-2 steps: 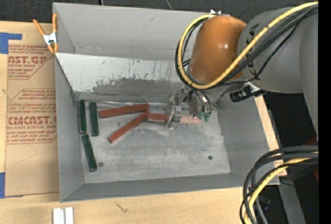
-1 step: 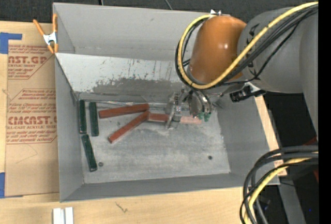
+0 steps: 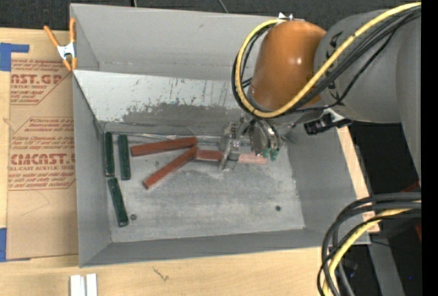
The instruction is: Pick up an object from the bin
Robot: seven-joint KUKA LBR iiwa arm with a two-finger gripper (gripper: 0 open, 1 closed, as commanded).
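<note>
My gripper is low over the bin floor, right of the middle, under the arm's orange cover. Directly below it lies a short reddish-pink stick, whose left end juts out toward the other sticks. A long red-brown stick lies flat just to the left of the gripper. Another red-brown stick slants down-left below it. The gripper's body hides where it meets the pink stick.
Two dark green sticks stand side by side along the left wall, and a third lies below them near the front left corner. A small dark speck sits on the floor at front right.
</note>
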